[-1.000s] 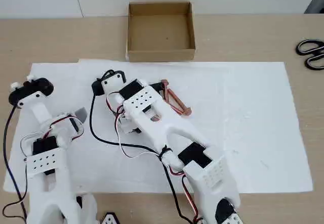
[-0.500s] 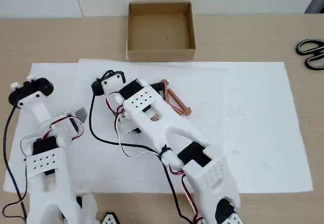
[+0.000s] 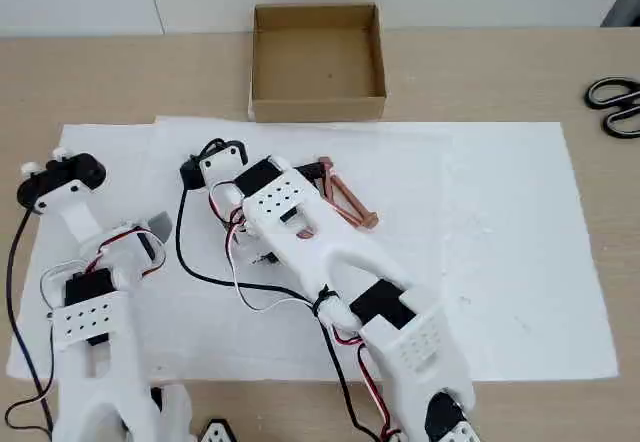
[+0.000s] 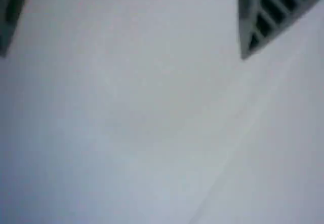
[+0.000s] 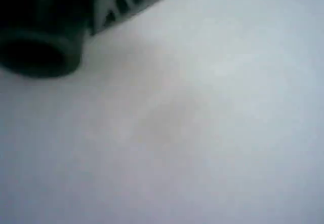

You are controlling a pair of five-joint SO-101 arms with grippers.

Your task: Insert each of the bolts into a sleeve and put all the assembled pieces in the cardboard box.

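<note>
Several copper bolts (image 3: 346, 200) lie in a loose heap on the white sheet (image 3: 500, 242), right of centre. My right gripper (image 3: 311, 173) is at their left end, low over the sheet. A black sleeve (image 5: 38, 51) shows close up in the right wrist view, up at the gripper's fingers, off the sheet; whether it is held I cannot tell. My left gripper (image 3: 152, 234) rests at the left of the sheet, open, with bare sheet between its fingers (image 4: 273, 11). The cardboard box (image 3: 318, 107) stands at the back, nothing visible inside.
Black-handled scissors (image 3: 615, 105) lie at the far right edge of the wooden table (image 3: 500, 72). Black and coloured cables (image 3: 215, 280) loop over the sheet between the two arms. The right half of the sheet is open room.
The right arm's wrist has shifted very slightly toward the left and nearer the front. The bolts, the box and the left arm have stayed put.
</note>
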